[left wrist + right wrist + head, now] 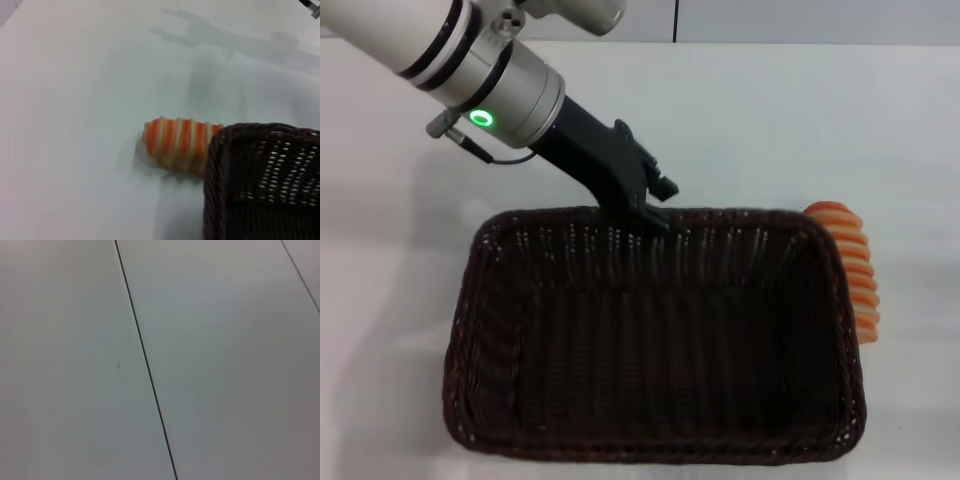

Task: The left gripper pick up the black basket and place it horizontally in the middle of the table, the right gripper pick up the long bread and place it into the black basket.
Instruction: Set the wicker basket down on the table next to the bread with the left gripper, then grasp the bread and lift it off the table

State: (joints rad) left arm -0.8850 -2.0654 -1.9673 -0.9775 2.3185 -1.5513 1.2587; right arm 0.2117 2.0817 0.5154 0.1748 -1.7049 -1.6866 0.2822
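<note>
Left gripper [655, 212] down at the far rim of the black basket [655, 340], fingers opening at the braided edge. Basket flat on the white table [770, 120], lengthwise across the middle. Long bread [850, 270] outside, pressed against the basket's right wall. Right gripper nowhere in sight.

I see the black basket [650, 400] as rough woven wicker with a braided rim. The table [820, 120] looks smooth, matt white. The long bread [177, 144] has a ridged, striped crust. The left gripper [645, 205] looks matt black, on brushed silver metal.
</note>
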